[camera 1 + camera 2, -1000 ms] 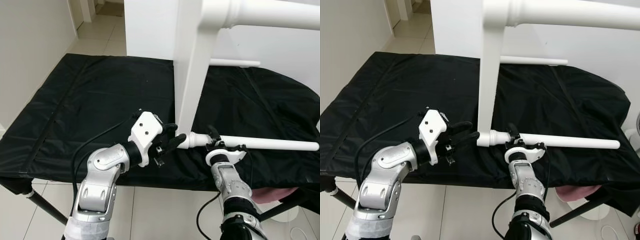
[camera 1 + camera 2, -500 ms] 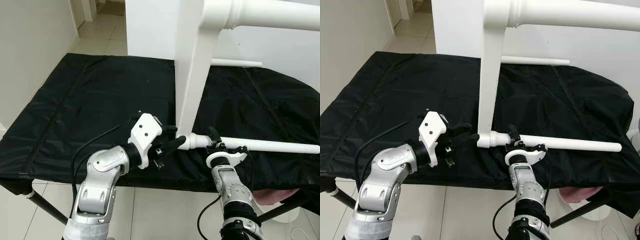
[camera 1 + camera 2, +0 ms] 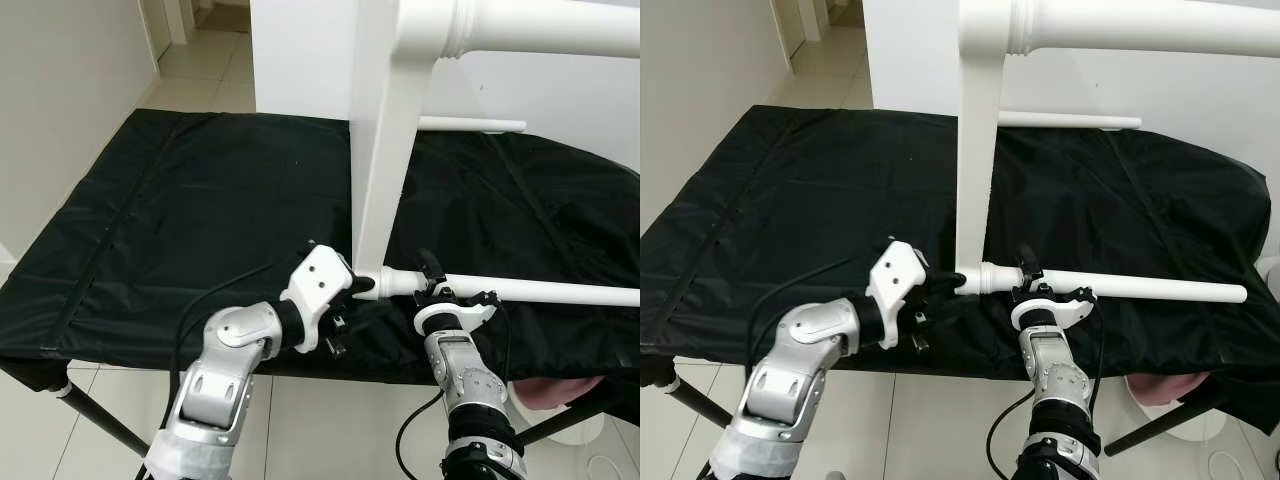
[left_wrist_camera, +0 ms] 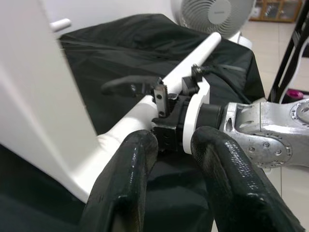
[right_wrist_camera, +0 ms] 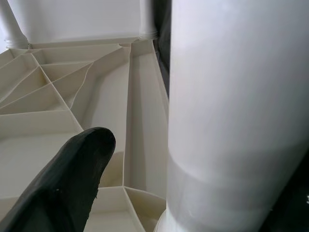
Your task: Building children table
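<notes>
From the left eye view, a white children's table top (image 3: pixel 385 130) stands on edge on a black cloth (image 3: pixel 190 200) spread over a work surface. A white table leg (image 3: pixel 530 291) juts from the top's near lower corner and runs off to the right, lying just above the cloth. The left gripper (image 3: pixel 357 287) reaches in from the left, its black fingers at the socket where the leg meets the top. The right gripper (image 3: pixel 432 275) is open around the leg just right of that joint.

In the right eye view, a second leg (image 3: pixel 1070 121) lies at the far side, and another thick leg (image 3: pixel 1140 25) crosses the top of the frame.

In the left wrist view, the left gripper's two fingers (image 4: pixel 130 183) stand apart, holding nothing, pointed at the right gripper, which stands open at the leg beside the white panel. A fan (image 4: pixel 212 14) stands far beyond.

In the right wrist view, one black finger (image 5: pixel 63 188) lies beside the leg's thick white shaft, with the ribbed underside of the table top (image 5: pixel 72 96) behind.
</notes>
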Motion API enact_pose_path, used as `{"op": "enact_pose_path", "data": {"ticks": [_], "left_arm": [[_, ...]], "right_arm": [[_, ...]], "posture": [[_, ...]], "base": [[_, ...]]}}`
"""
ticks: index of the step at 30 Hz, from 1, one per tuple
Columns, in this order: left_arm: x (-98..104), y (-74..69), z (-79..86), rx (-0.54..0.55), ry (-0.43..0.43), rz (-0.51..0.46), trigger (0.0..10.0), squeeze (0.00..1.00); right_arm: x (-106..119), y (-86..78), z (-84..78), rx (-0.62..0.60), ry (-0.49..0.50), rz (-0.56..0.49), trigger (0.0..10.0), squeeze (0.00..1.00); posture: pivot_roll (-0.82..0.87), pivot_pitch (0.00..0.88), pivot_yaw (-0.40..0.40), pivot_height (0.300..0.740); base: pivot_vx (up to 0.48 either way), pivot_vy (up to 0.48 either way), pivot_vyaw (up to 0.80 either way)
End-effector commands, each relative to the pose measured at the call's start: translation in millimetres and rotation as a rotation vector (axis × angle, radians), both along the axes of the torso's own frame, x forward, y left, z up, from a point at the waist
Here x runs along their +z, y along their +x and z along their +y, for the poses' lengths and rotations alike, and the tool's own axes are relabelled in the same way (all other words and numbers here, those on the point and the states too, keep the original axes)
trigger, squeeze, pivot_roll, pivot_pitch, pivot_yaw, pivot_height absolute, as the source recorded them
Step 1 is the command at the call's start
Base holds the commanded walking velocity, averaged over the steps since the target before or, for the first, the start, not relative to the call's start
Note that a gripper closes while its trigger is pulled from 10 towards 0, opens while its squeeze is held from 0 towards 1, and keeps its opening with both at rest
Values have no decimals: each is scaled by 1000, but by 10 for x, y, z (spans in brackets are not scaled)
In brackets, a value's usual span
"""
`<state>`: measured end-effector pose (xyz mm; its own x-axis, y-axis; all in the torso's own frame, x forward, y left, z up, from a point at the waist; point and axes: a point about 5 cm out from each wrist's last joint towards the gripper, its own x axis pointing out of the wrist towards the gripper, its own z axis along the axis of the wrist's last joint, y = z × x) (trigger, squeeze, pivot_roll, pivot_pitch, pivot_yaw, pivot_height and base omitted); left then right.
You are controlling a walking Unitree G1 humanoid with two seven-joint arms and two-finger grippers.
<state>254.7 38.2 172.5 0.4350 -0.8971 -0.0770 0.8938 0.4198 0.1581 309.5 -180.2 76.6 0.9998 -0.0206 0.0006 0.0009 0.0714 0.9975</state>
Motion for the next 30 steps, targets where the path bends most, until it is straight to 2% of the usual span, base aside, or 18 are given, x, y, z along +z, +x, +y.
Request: {"op": "enact_pose_path", "data": {"ticks": [1,3,4,5,10,16,18,21,26,30], "left_arm": [[-7,61,13,118,1,-20,10000,0],[-18,67,3,113,12,-19,10000,0],[-40,75,-16,106,28,-17,10000,0],[-62,81,-39,95,43,-16,10000,0],[-119,112,-102,72,84,-15,10000,0],[-252,240,-241,46,150,-3,10000,0],[-271,328,-305,46,163,-15,10000,0],[-275,356,-321,45,169,-18,10000,0],[-311,512,-303,40,228,-60,10000,0],[-321,561,-281,34,249,-81,10000,0]], "right_arm": [[-221,-118,12,-13,29,98,10000,1000],[-219,-120,14,-13,26,98,10000,1000],[-223,-127,12,-14,23,99,10000,753],[-228,-130,13,-14,18,104,10000,0],[-238,-135,20,-17,17,110,10000,0],[-254,-146,37,-21,19,115,10000,0],[-261,-160,48,-22,22,115,10000,0],[-263,-164,55,-22,23,115,10000,0],[-271,-191,64,-27,25,114,10000,0],[-271,-195,66,-28,23,115,10000,0]], "posture": [[-33,0,4,740],[-37,0,9,740],[-37,0,10,740],[-39,0,15,740],[-40,0,17,740],[-43,0,26,740],[-45,2,30,740],[-48,4,31,740],[-57,8,37,740],[-63,13,40,740]], "base": [[0,0,0],[0,0,0],[0,0,0],[0,0,0],[0,0,0],[0,0,0],[0,0,0],[0,0,0],[0,0,0],[0,0,0]]}}
